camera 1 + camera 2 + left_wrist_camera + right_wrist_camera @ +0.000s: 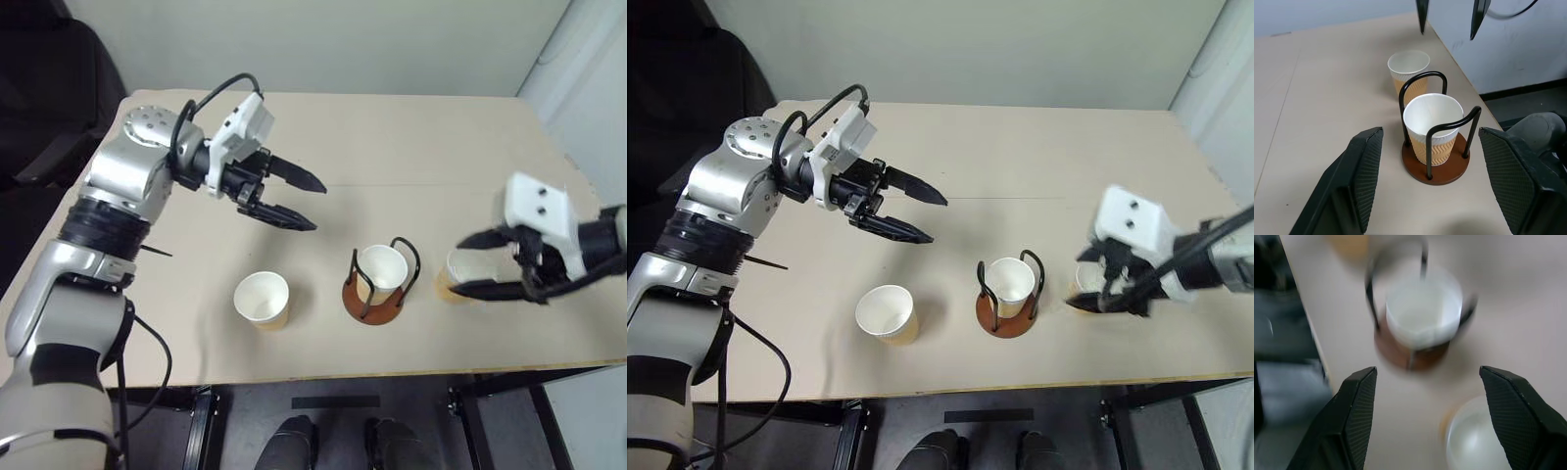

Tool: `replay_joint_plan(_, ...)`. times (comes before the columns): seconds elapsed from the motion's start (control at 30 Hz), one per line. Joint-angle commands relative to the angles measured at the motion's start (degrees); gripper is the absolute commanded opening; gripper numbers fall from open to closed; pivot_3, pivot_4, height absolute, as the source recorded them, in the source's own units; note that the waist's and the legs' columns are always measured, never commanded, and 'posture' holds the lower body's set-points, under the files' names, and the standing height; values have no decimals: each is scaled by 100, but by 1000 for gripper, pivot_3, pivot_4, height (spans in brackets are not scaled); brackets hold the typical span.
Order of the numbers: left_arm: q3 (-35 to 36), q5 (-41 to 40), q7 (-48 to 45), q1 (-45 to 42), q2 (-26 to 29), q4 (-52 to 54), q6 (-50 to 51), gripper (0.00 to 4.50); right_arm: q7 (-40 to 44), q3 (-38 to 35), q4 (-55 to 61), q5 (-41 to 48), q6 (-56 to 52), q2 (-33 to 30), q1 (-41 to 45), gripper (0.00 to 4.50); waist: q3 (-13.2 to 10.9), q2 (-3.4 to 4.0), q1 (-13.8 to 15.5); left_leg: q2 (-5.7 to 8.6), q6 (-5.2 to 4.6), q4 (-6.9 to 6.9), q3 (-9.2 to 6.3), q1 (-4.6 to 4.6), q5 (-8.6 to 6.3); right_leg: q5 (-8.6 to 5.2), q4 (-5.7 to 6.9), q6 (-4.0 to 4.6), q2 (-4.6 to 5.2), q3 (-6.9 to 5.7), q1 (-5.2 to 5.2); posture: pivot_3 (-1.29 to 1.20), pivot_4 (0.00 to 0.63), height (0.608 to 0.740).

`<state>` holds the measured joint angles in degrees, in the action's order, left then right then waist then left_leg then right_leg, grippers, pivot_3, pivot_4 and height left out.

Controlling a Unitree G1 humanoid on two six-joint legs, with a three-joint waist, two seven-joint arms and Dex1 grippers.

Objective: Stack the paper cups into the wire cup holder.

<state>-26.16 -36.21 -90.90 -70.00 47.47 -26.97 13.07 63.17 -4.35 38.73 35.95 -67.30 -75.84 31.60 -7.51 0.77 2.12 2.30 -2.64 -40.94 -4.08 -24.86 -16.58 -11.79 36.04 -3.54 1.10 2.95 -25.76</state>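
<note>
Cup (381,268) in wire cup holder (373,299), upright

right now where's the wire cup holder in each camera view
Left eye view: the wire cup holder, near the table's front edge, between the two loose cups.
Right eye view: same place, by the front edge.
Left wrist view: centre, between that gripper's fingers.
Right wrist view: upper middle, blurred.
Shared landmark: the cup in the holder.
</note>
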Motion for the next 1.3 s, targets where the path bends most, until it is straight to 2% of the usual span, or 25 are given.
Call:
replay_joint_plan(0.03, 51, -67, -160, -113, 23, 102, -11, 3357, 1, -293, -80, -408, 761, -220, -471, 3351, 0, 0, -11, 0, 0, -1, 1, 1, 0, 3, 1, -5, 2, 4, 1, 0, 150, 740)
replay_joint_plan(0.27, 48, 11, -160, -78, 23, 109, -37, 3357, -78, 56, -583, -1182, 1845, -366, -1091, 3351, 0, 0, -33, 0, -1, -3, 8, 33, 0, 6, 16, -9, 2, 13, 23, 0, 150, 740)
replay_joint_plan(0.77, 133, 132, -160, 33, 106, 243, 43, 3357, 100, 1361, -1229, -2127, 2682, 200, -669, 3351, 0, -1, -40, 0, -3, -4, 11, 35, 0, 7, 17, -10, 0, 12, 25, 0, 150, 740)
replay_joint_plan(0.9, 128, 166, -160, 58, 113, 234, 27, 3357, 184, 1765, -1482, -2541, 2922, 437, -379, 2545, 0, 0, -43, -1, -3, -4, 10, 37, 1, 7, 18, -11, 0, 12, 25, 0, 150, 740)
replay_joint_plan(1.13, 118, 223, -160, 97, 117, 181, -30, 3357, 422, 2016, -1658, -2944, 3106, 613, -89, 31, 0, 0, -41, 0, -4, -4, 10, 36, 1, 7, 16, -10, 0, 12, 25, 0, 150, 740)
replay_joint_plan(1.3, 135, 250, -160, 133, 124, 205, -30, 3357, 576, 1884, -1548, -3010, 3073, 548, -42, 31, 0, 0, -42, 0, -4, -3, 9, 36, 1, 7, 16, -10, 0, 11, 25, 0, 150, 740)
